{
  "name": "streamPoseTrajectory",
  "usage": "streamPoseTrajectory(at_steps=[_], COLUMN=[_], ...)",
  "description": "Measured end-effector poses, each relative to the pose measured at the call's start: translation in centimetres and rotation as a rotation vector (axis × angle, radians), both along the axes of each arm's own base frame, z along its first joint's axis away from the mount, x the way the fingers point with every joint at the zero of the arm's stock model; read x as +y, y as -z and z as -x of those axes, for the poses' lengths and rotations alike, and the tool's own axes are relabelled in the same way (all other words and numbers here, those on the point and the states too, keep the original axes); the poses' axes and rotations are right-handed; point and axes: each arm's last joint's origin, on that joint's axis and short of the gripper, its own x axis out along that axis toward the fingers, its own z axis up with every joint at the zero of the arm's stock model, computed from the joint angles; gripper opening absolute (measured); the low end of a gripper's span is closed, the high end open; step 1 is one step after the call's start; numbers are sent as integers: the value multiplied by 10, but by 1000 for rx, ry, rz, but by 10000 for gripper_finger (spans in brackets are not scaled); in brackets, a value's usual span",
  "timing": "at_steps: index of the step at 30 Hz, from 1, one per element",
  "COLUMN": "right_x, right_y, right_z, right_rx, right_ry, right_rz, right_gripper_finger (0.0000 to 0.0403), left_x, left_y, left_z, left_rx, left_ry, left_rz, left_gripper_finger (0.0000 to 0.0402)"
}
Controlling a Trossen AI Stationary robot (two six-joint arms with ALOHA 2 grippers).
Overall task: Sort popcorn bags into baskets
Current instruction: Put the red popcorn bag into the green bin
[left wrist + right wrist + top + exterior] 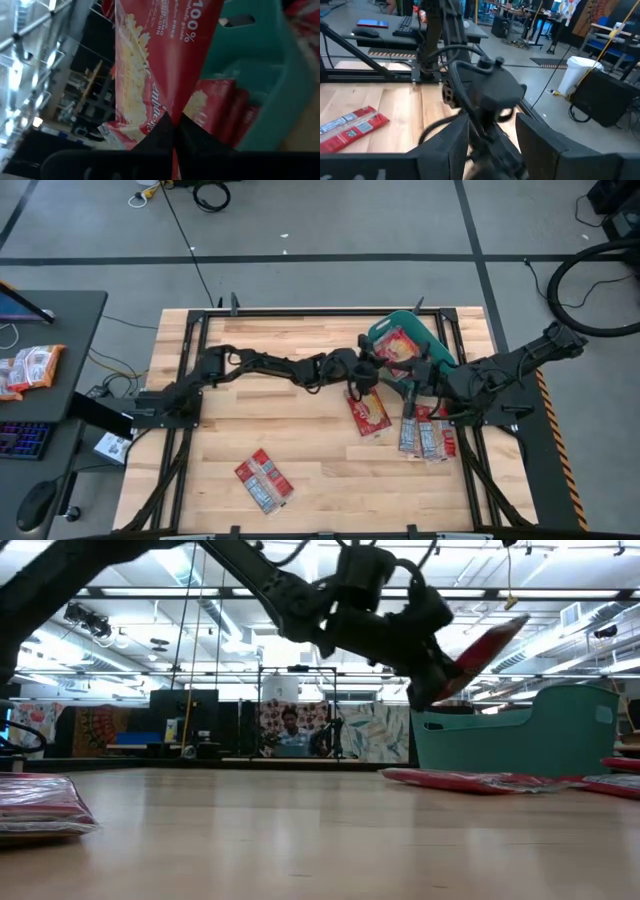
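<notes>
My left gripper (pixel 366 370) reaches across the table to the teal basket (pixel 432 338) and is shut on a red popcorn bag (pixel 160 60). In the low view that bag (pixel 482 652) slants upward above the basket's rim (pixel 520 730). More red bags (pixel 220 105) lie inside the basket. Several others lie flat on the table: one (pixel 368 412) near the basket, a cluster (pixel 428 435) to its right, and one (pixel 263 480) toward the near edge. My right gripper (pixel 490 140) is open beside the basket (pixel 412 380), holding nothing. My left gripper pinches the popcorn bag between its two fingers at one end (pixel 167 112). The bag is lifted clear of the table and sticks out past the fingertips (pixel 190 132), tilted upward over the basket.
My right arm lies close to the left gripper and the basket's near side. A table bag (pixel 350 130) shows in the right wrist view. A desk with a keyboard and orange-and-white packets (pixel 30 368) stands left of the table. Bare wood spreads over the left half (pixel 250 415).
</notes>
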Motion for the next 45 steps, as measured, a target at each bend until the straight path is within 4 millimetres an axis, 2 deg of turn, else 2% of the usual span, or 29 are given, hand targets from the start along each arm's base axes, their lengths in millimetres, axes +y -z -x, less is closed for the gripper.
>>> streamPoseTrajectory(at_steps=[5, 9, 15, 18, 21, 25, 29, 33, 37, 45], right_x=[1, 1, 1, 2, 4, 4, 4, 4, 5, 8], right_y=[0, 0, 0, 1, 2, 4, 6, 10, 13, 17], right_z=[0, 0, 0, 0, 1, 2, 2, 3, 1, -4], right_rx=[-2, -3, -2, 2, 10, 24, 44, 66, 86, 106], right_ry=[-4, -4, -10, -14, -22, -26, -24, -25, -20, -31], right_rz=[-4, -9, -10, -17, -16, -16, -25, -41, -53, -51], right_gripper_finger=[168, 168, 168, 168, 168, 168, 168, 168, 168, 168], left_x=[14, 17, 0, -14, -31, -50, -60, -64, -69, -79], left_y=[11, 12, 13, 11, 9, 7, 11, 22, 31, 39], left_z=[-18, -22, -23, -22, -18, -7, 10, 21, 21, 22], left_rx=[11, 43, 61, 84, 176, 354, 572, 735, 765, 827], left_ry=[-15, -12, -59, -80, -26, 94, 197, 196, 208, 332], left_rz=[-42, -33, 2, 15, 25, 115, 210, 237, 228, 82], left_gripper_finger=[25, 80, 189, 219, 222, 201, 177, 168, 172, 198])
